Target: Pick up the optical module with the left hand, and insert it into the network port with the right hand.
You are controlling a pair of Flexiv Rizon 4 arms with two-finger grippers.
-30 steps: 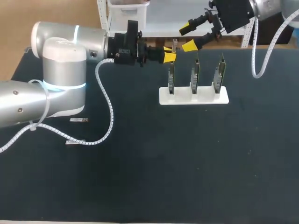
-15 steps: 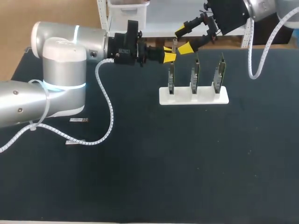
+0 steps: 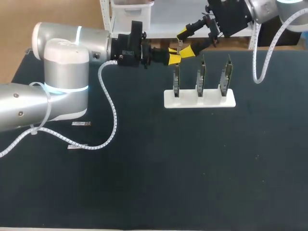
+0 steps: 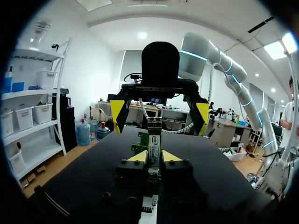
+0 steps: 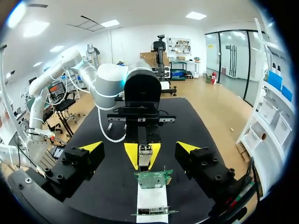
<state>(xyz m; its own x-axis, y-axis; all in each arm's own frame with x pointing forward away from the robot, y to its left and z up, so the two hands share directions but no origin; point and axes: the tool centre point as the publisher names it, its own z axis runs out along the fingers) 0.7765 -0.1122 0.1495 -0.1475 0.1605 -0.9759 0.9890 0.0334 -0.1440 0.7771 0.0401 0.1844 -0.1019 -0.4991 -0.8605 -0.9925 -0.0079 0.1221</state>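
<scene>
Left gripper (image 3: 173, 55) clamping optical module (image 4: 154, 140), long axis upright, right gripper (image 3: 186, 42) spread wide, facing it

The table (image 3: 192, 168) wears a matt black, felt-like cover. Towards its two o'clock, a smooth white plastic stand (image 3: 211, 101) carries green circuit boards (image 3: 225, 76). The optical module (image 4: 154, 145) is dull silvery metal. The left arm (image 3: 62, 72) has glossy pale shells and a ribbed white plastic hose (image 3: 110, 115). Matt yellow tips cap the black fingers of the left gripper (image 3: 174, 55) and the right gripper (image 3: 186, 42).
</scene>
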